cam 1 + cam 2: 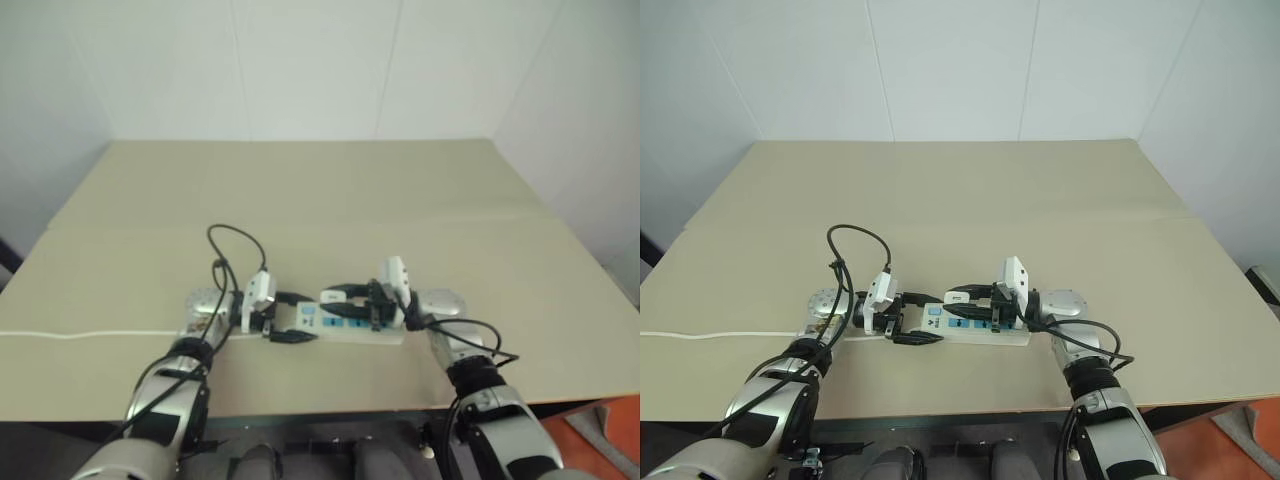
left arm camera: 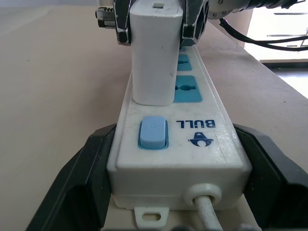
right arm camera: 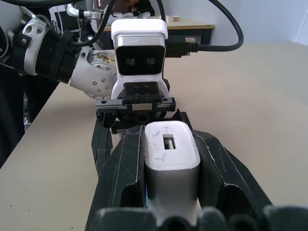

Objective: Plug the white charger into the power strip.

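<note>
- Power strip (image 1: 975, 327) lies flat on the tan table (image 1: 970, 200), near the front edge, long axis running 9-to-3 in the head views.
- Its switch end points to 9 o'clock; thin white cord (image 1: 100, 335) leaves that end and runs off toward the table's 9 o'clock edge.
- Left gripper (image 1: 915, 318) is clamped across the switch end of the strip; one black finger (image 2: 79, 178) on each long side, touching the casing, pale blue rocker switch (image 2: 153, 132) between them.
- Right gripper (image 1: 975, 305) comes in from 3 o'clock, level, fingers squeezed on the white charger (image 3: 172, 166); black fingers (image 3: 127, 173) press both flat sides.
- Charger stands upright on the strip's top face, just past the switch, over the first blue socket panel (image 2: 186, 89).
- Charger's lower edge sits against the strip; can't tell whether the prongs are fully seated, they're hidden.
- The two grippers face each other along the strip, close together, not touching.
- Second blue socket panel shows beyond the charger, toward 3 o'clock.
</note>
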You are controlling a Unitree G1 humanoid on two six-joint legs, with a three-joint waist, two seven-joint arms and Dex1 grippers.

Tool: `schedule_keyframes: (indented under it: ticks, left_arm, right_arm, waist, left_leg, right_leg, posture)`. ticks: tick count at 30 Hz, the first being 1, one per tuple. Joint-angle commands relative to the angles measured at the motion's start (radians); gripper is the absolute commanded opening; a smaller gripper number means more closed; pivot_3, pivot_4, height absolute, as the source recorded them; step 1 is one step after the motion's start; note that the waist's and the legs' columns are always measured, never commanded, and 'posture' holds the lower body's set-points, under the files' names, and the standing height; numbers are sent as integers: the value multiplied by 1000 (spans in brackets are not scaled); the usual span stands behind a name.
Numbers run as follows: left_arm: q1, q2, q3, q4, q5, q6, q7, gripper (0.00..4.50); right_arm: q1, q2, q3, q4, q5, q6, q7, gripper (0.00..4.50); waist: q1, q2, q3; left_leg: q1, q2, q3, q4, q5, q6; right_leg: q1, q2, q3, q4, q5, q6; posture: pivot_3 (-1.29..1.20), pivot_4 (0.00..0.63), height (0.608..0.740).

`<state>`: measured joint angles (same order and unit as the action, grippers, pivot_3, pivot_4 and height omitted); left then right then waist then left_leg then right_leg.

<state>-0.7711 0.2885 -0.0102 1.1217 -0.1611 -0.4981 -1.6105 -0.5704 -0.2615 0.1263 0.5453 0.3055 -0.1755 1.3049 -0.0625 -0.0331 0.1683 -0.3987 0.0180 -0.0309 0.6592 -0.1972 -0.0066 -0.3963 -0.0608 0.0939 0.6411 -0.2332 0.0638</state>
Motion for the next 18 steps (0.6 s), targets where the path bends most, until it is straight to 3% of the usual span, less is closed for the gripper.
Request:
schedule_keyframes:
  ticks: [1,3,13,16,18]
  left_arm:
    - [-16,-15,-1,-47,-32,-2,-4,3270]
    - [-16,-15,-1,-48,-33,-2,-4,3270]
    - [-16,-14,-1,-42,-29,-7,-4,3270]
    - [-20,-11,-7,-40,-27,5,-4,3270]
    - [-37,20,-84,-52,-30,109,-4,3270]
  right_arm:
    - [57,6,69,81,-89,2,-13,1153]
    - [60,7,70,78,-89,-7,-13,1153]
    - [48,-1,65,89,-99,-49,-8,4484]
    - [40,-10,63,91,-103,-53,1,4484]
    - [36,-16,59,91,-107,-59,-3,4484]
  waist:
    - [-2,0,0]
    - [-3,0,0]
    - [-2,0,0]
    - [-2,0,0]
    - [-1,-1,0]
  left_leg:
    - [0,0,0,0,0,0]
    - [1,0,0,0,0,0]
    - [0,0,0,0,0,-1]
    - [1,0,0,0,0,-1]
    - [0,0,0,0,0,-1]
  right_leg:
    - [0,0,0,0,0,0]
    - [1,0,0,0,0,0]
    - [2,0,0,-2,0,0]
    - [2,0,0,-2,0,0]
    - [2,0,0,-2,0,0]
  posture:
    - [0,150,740]
    - [0,150,740]
    - [0,150,740]
    - [0,150,740]
    - [0,150,740]
